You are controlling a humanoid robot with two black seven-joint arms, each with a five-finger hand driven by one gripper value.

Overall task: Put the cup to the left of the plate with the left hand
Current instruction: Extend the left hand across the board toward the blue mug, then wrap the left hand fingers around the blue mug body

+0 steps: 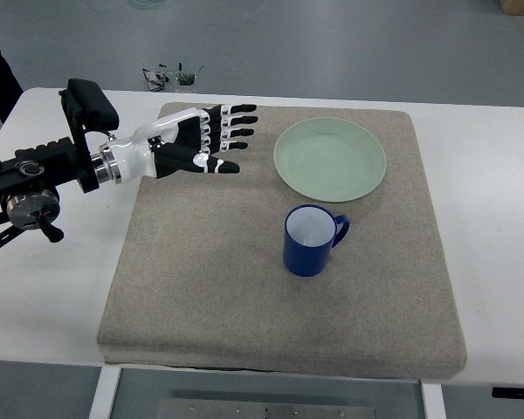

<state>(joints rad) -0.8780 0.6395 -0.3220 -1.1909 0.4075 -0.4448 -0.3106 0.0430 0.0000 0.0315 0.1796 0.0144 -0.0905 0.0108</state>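
We see left hand (205,140) w/ fingers spread, empty, over mat (201,288); blue cup (309,241) upright just below green plate (330,159).

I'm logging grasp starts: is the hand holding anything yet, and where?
Nothing. The left hand is open above the mat, apart from the blue cup.
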